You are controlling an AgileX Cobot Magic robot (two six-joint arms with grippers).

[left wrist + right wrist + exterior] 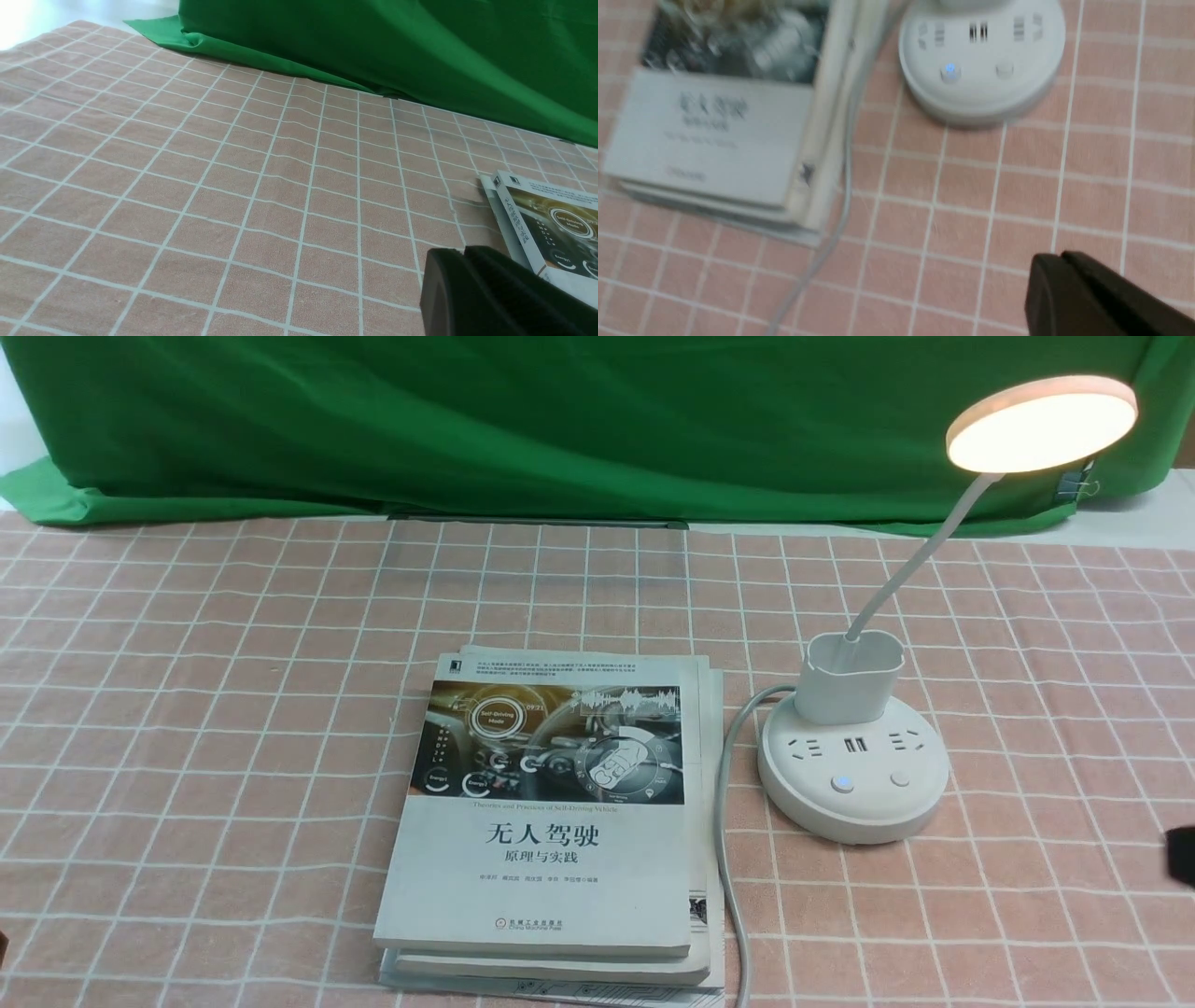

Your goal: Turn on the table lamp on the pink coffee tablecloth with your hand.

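Observation:
The white table lamp (pixel 851 775) stands on the pink coffee tablecloth (pixel 233 691) at the right. Its disc head (pixel 1041 422) glows warm and one base button (pixel 842 784) shows a blue light. The base also shows in the right wrist view (pixel 980 60). My right gripper (pixel 1059 256) is shut and empty, above the cloth on the near side of the base and apart from it; in the front view only a dark tip (pixel 1180 854) shows at the right edge. My left gripper (pixel 463 252) is shut and empty, low over the cloth left of the book.
A grey-white book (pixel 560 821) lies on a second one left of the lamp, also in the left wrist view (pixel 546 224) and right wrist view (pixel 719 112). The lamp's grey cable (pixel 728 859) runs between book and base toward the front edge. A green backdrop cloth (pixel 560 420) hangs behind.

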